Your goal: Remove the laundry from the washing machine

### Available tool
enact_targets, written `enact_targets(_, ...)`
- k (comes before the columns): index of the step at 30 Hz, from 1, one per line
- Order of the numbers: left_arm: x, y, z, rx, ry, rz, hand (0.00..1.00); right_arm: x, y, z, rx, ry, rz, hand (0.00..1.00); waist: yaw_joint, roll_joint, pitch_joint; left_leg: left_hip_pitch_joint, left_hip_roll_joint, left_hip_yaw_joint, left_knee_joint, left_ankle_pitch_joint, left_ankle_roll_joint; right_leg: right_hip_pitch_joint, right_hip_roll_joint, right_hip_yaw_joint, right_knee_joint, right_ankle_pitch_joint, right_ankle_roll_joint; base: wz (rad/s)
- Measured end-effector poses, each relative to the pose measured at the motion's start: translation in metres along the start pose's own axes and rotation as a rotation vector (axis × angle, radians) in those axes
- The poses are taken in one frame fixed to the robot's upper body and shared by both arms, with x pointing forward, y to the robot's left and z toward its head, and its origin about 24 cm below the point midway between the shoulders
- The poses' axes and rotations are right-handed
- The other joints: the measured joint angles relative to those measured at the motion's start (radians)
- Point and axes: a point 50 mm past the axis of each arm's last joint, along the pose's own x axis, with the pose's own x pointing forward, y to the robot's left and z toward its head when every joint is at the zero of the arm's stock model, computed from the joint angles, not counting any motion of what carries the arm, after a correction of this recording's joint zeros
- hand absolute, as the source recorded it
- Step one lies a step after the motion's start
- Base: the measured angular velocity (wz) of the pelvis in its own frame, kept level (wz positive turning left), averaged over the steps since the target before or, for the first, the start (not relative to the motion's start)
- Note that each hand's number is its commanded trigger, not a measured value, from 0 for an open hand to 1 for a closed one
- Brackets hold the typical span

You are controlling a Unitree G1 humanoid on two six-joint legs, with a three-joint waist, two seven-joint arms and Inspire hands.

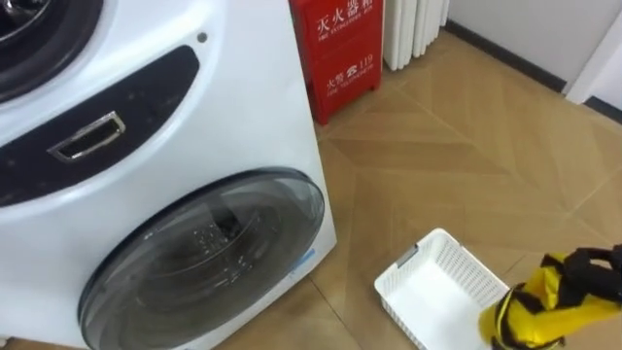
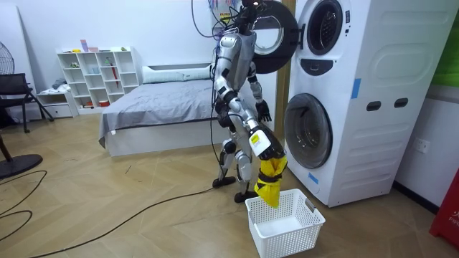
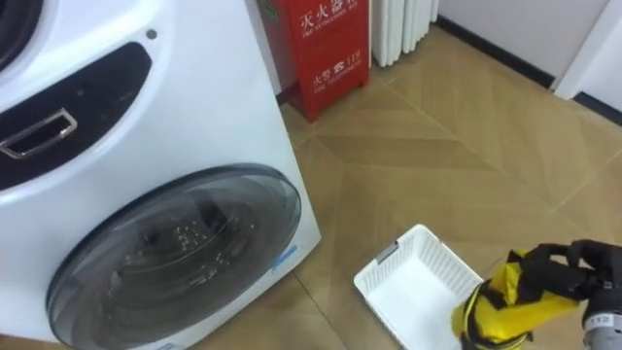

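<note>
A yellow garment (image 1: pixel 535 306) hangs bunched from my right hand (image 1: pixel 593 272), whose dark fingers are curled round its top. It dangles over the near corner of a white slatted laundry basket (image 1: pixel 428 255) on the wooden floor; the basket's inside looks bare. In the room view I stand facing the stacked white washing machines (image 2: pixel 344 93), with the garment (image 2: pixel 270 179) held low above the basket (image 2: pixel 283 229). The upper machine's door (image 2: pixel 272 36) is swung open behind my head. The lower round door (image 1: pixel 204 262) is closed. My left hand (image 2: pixel 264 111) hangs in front of the lower machine, fingers relaxed.
A red cabinet (image 1: pixel 335 49) and a white radiator (image 1: pixel 418 29) stand by the wall to the right of the machines. In the room view a bed (image 2: pixel 158 107) and a white shelf unit (image 2: pixel 97 75) lie behind me, and a chair (image 2: pixel 14 93) stands at the room view's left.
</note>
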Motion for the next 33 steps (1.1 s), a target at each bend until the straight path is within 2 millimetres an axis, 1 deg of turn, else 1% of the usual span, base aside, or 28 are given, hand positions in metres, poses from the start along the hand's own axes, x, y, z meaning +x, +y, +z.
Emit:
enact_targets(2, -0.001, -0.002, -0.004, 0.019, 0.008, -0.007, 0.0, -0.001, 0.004, -0.002, -0.015, 0.004, 0.016, 1.0, 0.0, 0.009, 0.0015, -0.001, -0.002, -0.001, -0.004, 0.0, 0.0, -0.002, -0.001, -0.004, 0.0, 0.006, 0.006, -0.06)
enact_targets(3, -0.001, -0.003, -0.003, 0.028, 0.006, -0.011, 0.0, -0.001, 0.006, -0.006, -0.022, 0.019, 0.025, 1.0, 0.0, 0.012, 0.0008, -0.001, -0.002, 0.0, -0.007, 0.0, 0.0, -0.002, -0.002, -0.005, 0.001, 0.006, 0.006, 0.0)
enact_targets(6, -0.001, -0.004, -0.003, 0.038, 0.001, -0.014, 0.0, -0.002, 0.009, -0.01, -0.017, 0.034, 0.036, 1.0, 0.001, 0.012, 0.0007, -0.009, -0.005, -0.001, -0.015, 0.001, 0.002, -0.012, -0.003, -0.006, 0.003, 0.007, 0.007, 0.0)
enact_targets(8, -0.001, -0.004, -0.004, 0.044, 0.006, -0.016, 0.0, -0.002, 0.009, -0.011, -0.015, 0.035, 0.034, 0.09, 0.0, 0.012, 0.0009, -0.016, -0.007, -0.001, -0.018, 0.003, 0.004, -0.02, -0.004, -0.007, 0.006, 0.009, 0.007, 0.0)
enact_targets(9, -0.001, -0.004, -0.006, 0.045, 0.013, -0.014, 0.0, -0.002, 0.008, -0.011, -0.015, 0.038, 0.032, 0.0, -0.001, 0.011, 0.0011, -0.02, -0.007, -0.003, -0.018, 0.003, 0.004, -0.024, -0.005, -0.011, 0.008, 0.008, 0.006, 0.0)
enact_targets(10, -0.001, -0.004, -0.007, 0.045, 0.016, -0.013, 0.0, -0.002, 0.008, -0.011, -0.015, 0.038, 0.032, 0.0, -0.002, 0.011, 0.0011, -0.023, -0.008, -0.007, -0.017, 0.003, 0.004, -0.028, -0.006, -0.014, 0.009, 0.007, 0.005, 0.06)
enact_targets(12, -0.001, -0.003, -0.009, 0.052, 0.025, -0.014, 0.0, -0.002, 0.009, -0.012, -0.011, 0.041, 0.033, 0.0, -0.006, 0.009, 0.0025, -0.03, -0.014, -0.029, -0.013, 0.01, 0.01, -0.034, -0.014, -0.025, 0.017, 0.001, 0.0, 0.14)
enact_targets(15, -0.001, -0.003, -0.01, 0.056, 0.03, -0.014, 0.0, -0.004, 0.014, -0.013, 0.002, 0.046, 0.046, 0.0, -0.006, 0.007, 0.0036, -0.038, -0.02, -0.052, -0.016, 0.016, 0.013, -0.036, -0.018, -0.025, 0.015, -0.007, 0.008, 0.15)
enact_targets(19, -0.001, -0.004, -0.011, 0.064, 0.029, -0.017, 0.0, -0.005, 0.027, -0.011, 0.015, 0.043, 0.094, 0.0, -0.003, 0.002, 0.0063, -0.047, -0.028, -0.057, -0.02, 0.02, 0.017, -0.051, -0.025, -0.028, 0.019, -0.011, 0.01, 0.07)
enact_targets(20, -0.001, -0.004, -0.01, 0.064, 0.027, -0.017, 0.0, -0.004, 0.033, -0.008, 0.017, 0.034, 0.116, 0.0, -0.003, -0.002, 0.0094, -0.052, -0.034, -0.058, -0.02, 0.023, 0.02, -0.06, -0.033, -0.035, 0.025, -0.013, 0.01, 0.06)
enact_targets(22, 0.0, -0.004, -0.007, 0.063, 0.014, -0.018, 0.0, -0.004, 0.036, -0.006, 0.026, 0.028, 0.126, 0.0, -0.003, -0.003, 0.0101, -0.064, -0.039, -0.068, -0.02, 0.023, 0.021, -0.071, -0.04, -0.046, 0.036, -0.018, 0.011, 0.16)
enact_targets(26, -0.001, -0.004, -0.008, 0.058, 0.006, -0.019, 0.0, -0.004, 0.04, -0.003, 0.055, 0.02, 0.132, 0.0, 0.001, -0.006, 0.0103, -0.065, -0.039, -0.089, -0.02, 0.024, 0.022, -0.072, -0.051, -0.069, 0.037, -0.024, 0.004, 0.18)
enact_targets(29, -0.001, -0.004, -0.009, 0.054, 0.007, -0.023, 0.0, -0.004, 0.039, -0.003, 0.078, 0.015, 0.124, 0.0, 0.005, -0.009, 0.0089, -0.068, -0.038, -0.112, -0.02, 0.025, 0.022, -0.071, -0.056, -0.085, 0.038, -0.028, -0.003, 0.15)
enact_targets(33, -0.001, -0.002, -0.007, 0.046, -0.002, -0.02, 0.0, -0.004, 0.038, -0.002, 0.082, 0.005, 0.105, 0.0, 0.012, -0.024, 0.0082, -0.066, -0.036, -0.114, -0.019, 0.025, 0.021, -0.069, -0.063, -0.102, 0.053, -0.032, -0.009, 0.11)
